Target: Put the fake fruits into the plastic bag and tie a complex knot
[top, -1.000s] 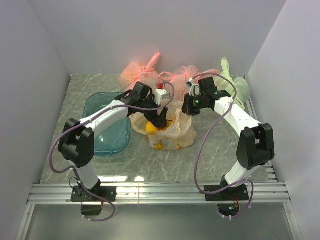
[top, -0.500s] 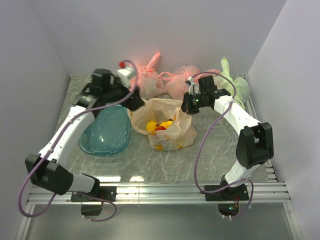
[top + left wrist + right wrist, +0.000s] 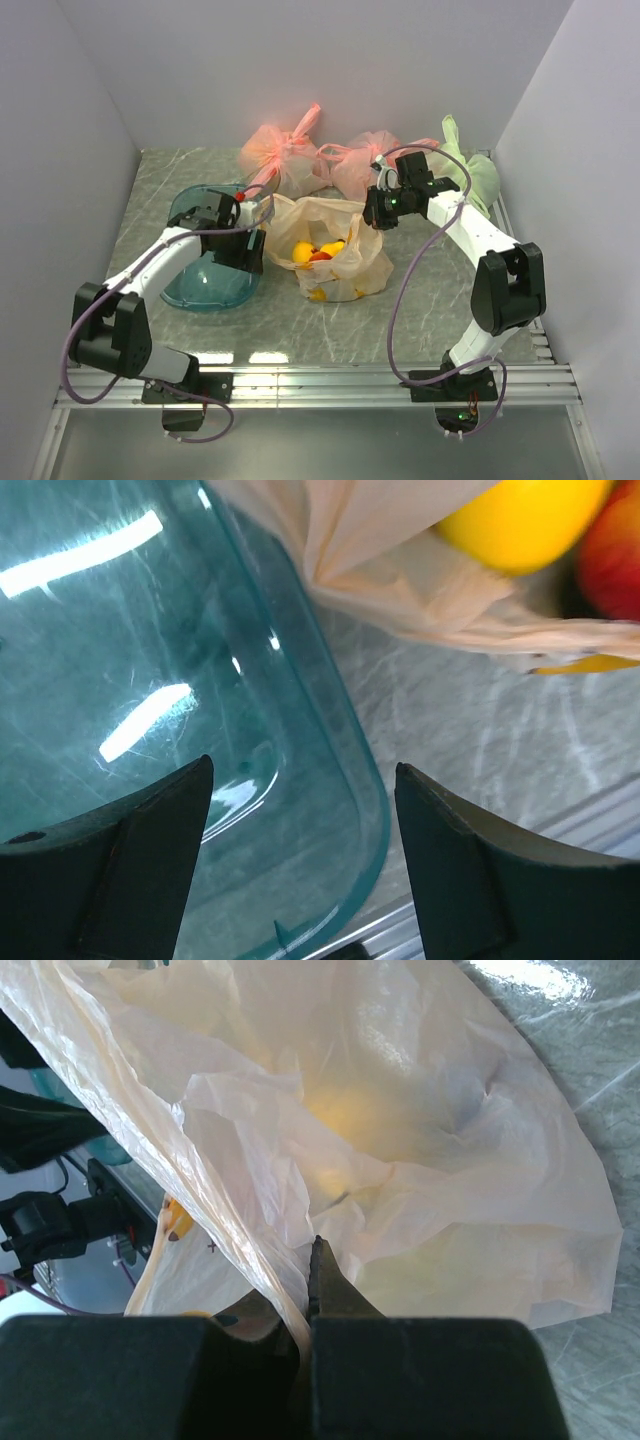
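the plastic bag [image 3: 348,265] is seen in the middle of the top view, open, with the fake fruits [image 3: 312,252] inside it. its right edge is pinched tight by the right gripper [image 3: 310,1285]. the left gripper [image 3: 302,780] is spread wide over the blue tub [image 3: 120,660], and nothing is held in it.

Pale translucent peach with small yellow prints on the plastic bag [image 3: 352,268]. Yellow and red for the fake fruits [image 3: 303,250] inside. See-through teal for the tub [image 3: 200,288] at left. Salmon pink on the knotted bags [image 3: 285,160] at the far edge, light green on the bag [image 3: 476,180] far right. Grey-green marbling across the table [image 3: 430,300]. White with black joints on left arm [image 3: 160,262] and right arm [image 3: 476,232]; purple cables [image 3: 398,310].
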You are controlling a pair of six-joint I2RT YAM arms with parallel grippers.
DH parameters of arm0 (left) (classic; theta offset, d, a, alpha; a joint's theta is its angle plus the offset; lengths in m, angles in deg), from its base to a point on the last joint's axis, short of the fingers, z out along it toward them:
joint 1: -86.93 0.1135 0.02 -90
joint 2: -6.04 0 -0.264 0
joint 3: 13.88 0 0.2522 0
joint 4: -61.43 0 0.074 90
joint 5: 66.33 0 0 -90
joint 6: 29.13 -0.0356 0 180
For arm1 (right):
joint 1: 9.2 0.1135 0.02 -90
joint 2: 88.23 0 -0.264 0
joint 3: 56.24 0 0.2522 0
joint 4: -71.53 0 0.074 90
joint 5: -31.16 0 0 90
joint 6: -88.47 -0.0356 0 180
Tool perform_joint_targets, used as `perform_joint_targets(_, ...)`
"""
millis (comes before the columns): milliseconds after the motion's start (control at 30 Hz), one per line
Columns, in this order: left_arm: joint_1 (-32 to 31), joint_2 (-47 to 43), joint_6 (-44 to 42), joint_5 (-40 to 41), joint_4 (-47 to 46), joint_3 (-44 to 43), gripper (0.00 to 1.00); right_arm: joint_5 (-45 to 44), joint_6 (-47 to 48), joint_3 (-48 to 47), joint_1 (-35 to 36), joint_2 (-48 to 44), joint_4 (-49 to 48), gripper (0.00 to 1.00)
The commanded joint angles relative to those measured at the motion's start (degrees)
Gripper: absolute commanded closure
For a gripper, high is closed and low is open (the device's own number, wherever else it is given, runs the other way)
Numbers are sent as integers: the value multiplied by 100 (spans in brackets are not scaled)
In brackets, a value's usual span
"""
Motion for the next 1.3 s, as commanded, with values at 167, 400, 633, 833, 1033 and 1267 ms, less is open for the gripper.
perform_joint_targets(167,-148,1233,323,1015,-632,-418,46,63,58,-332,-52,48,44,100)
perform_joint_targets(400,774,1657,428,1447,-413,-674,83,-96,164,-271,-52,-93,150,100)
perform_joint_targets(633,1872,1147,-572,1475,-228,-498,90,-8,199,-253,-52,-32,176,100)
perform_joint_targets(833,2392,1191,-1398,817,149,-848,56,89,234,-305,-52,91,194,100)
perform_joint_targets(1033,1954,462,-2225,-1943,914,-2228,8,300,295,-323,-34,92,211,100)
perform_joint_targets(1267,-135,127,-1937,-3237,415,-3336,2,388,401,-499,167,100,308,100)
